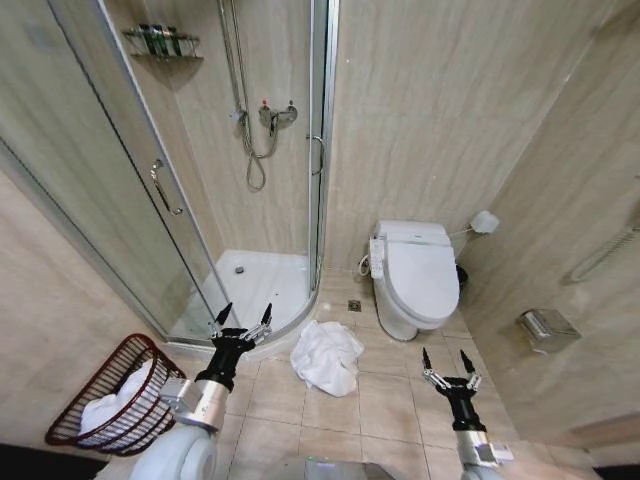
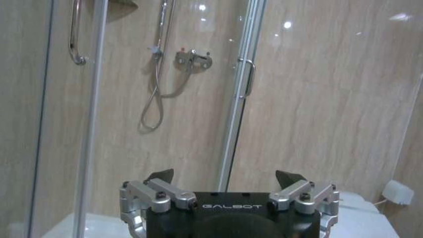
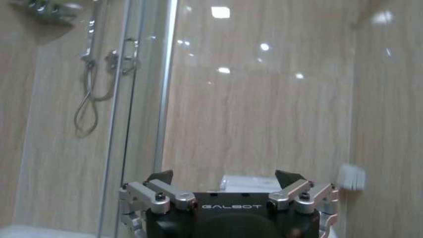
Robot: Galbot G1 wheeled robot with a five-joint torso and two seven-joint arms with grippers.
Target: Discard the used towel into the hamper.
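Observation:
A crumpled white towel lies on the tiled floor between the shower and the toilet. The hamper, a dark reddish-brown wire basket holding white cloth, stands at the lower left against the wall. My left gripper is raised and open, empty, just left of the towel and right of the hamper. My right gripper is also open and empty, to the right of the towel. In the left wrist view the open left gripper points at the shower wall. In the right wrist view the open right gripper faces the tiled wall.
A glass shower enclosure with a white tray fills the left back. A white toilet stands at the back right, with a paper holder on the right wall. Tiled floor lies open in front of the towel.

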